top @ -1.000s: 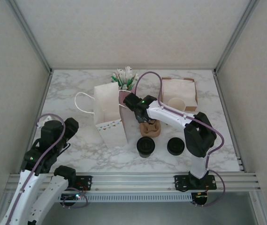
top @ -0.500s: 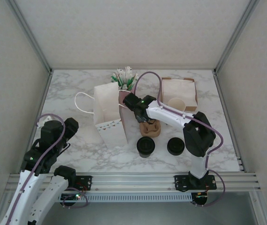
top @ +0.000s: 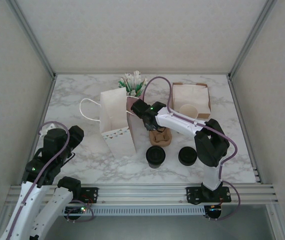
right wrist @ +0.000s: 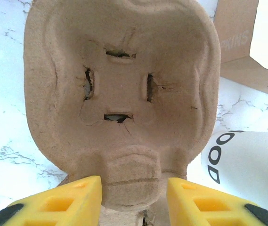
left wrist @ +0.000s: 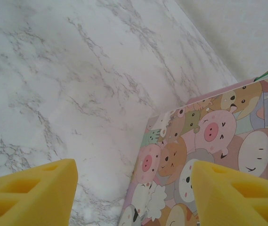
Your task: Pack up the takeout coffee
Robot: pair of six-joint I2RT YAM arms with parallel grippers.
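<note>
I see the takeout coffee (top: 156, 156) sitting unpacked.
My left gripper (left wrist: 134, 186) gapes empty; the coffee stands at 6 o'clock of the pulp carrier (right wrist: 119, 94); my right gripper (right wrist: 134, 190) straddles the carrier's middle, grip I cannot tell.

Cut off at the bottom edge, between the right gripper's (right wrist: 134, 207) fingers (right wrist: 63, 205): middle of the pulp cup carrier (right wrist: 119, 94); grip or mere touch unclear. Cropped far right of that gripper: cardboard box (right wrist: 235, 42). Cropped ahead-right of the left gripper (left wrist: 134, 193): cartoon-printed bag (left wrist: 209, 155).
</note>
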